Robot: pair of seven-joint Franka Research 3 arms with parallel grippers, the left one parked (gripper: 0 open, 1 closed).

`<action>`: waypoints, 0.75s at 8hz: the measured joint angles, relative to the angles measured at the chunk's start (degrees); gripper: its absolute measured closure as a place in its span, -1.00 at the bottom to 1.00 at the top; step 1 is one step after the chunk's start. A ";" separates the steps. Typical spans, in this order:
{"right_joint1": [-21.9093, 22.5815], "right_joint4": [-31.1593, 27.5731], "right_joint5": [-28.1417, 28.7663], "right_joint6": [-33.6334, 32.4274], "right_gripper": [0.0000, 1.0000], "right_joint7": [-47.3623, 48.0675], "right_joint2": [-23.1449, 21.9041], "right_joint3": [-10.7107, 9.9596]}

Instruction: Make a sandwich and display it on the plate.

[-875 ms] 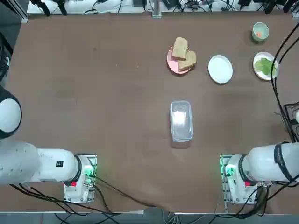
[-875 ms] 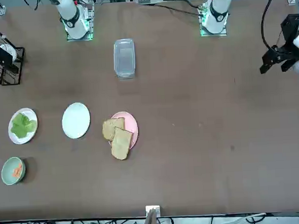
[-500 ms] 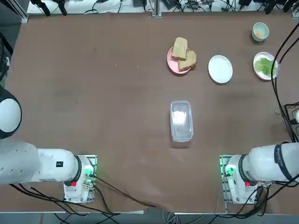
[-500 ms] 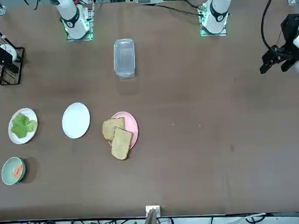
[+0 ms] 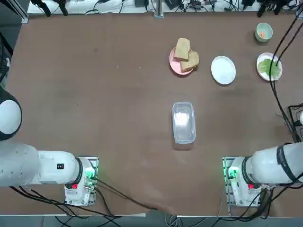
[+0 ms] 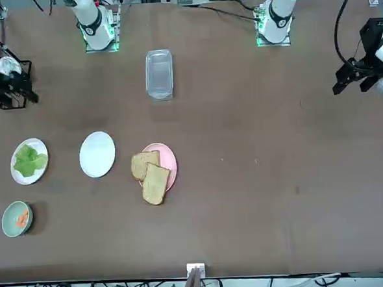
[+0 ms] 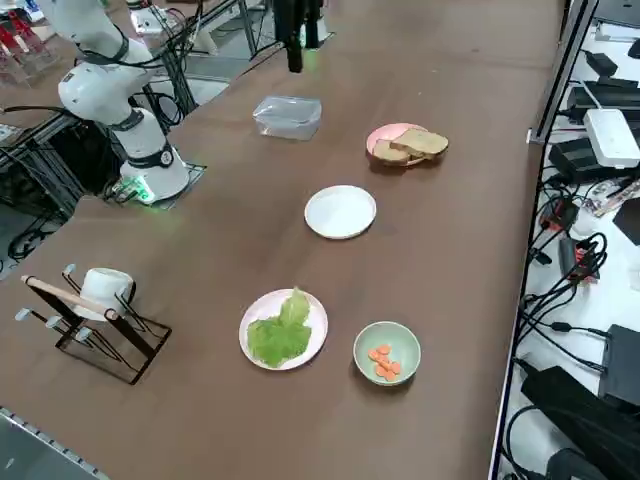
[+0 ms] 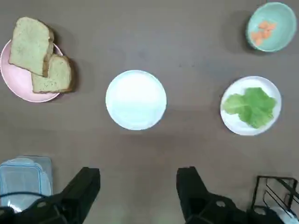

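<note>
Two tan bread slices (image 5: 183, 53) lie overlapping on a pink plate (image 8: 15, 82), also seen in the front view (image 6: 153, 175). Beside them sits the bare white plate (image 5: 223, 70) (image 8: 136, 99) (image 7: 340, 211). A green lettuce leaf (image 8: 250, 106) (image 7: 280, 335) rests on a second white plate farther right. My right gripper (image 8: 138, 176) hangs high above the table, nearer the robot than the bare plate. It is open and holds nothing between its black fingers (image 8: 88, 182).
A pale-green bowl (image 5: 263, 32) with orange pieces stands at the far right corner. A clear lidded container (image 5: 183, 122) lies mid-table. A wire rack with a white mug (image 7: 90, 310) stands at the table's right edge, close to my gripper in the wrist view.
A dark blurred shape has come over the mug rack in the front view, and the cables at the top view's right edge have swung. Food and plates have not moved.
</note>
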 joint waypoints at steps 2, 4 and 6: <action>0.59 6.23 3.48 1.38 -1.00 -0.02 7.40 0.05; 0.49 14.21 9.40 1.47 -1.00 -0.75 15.93 -0.17; 0.38 19.65 14.97 1.50 -0.98 -3.60 23.36 -0.33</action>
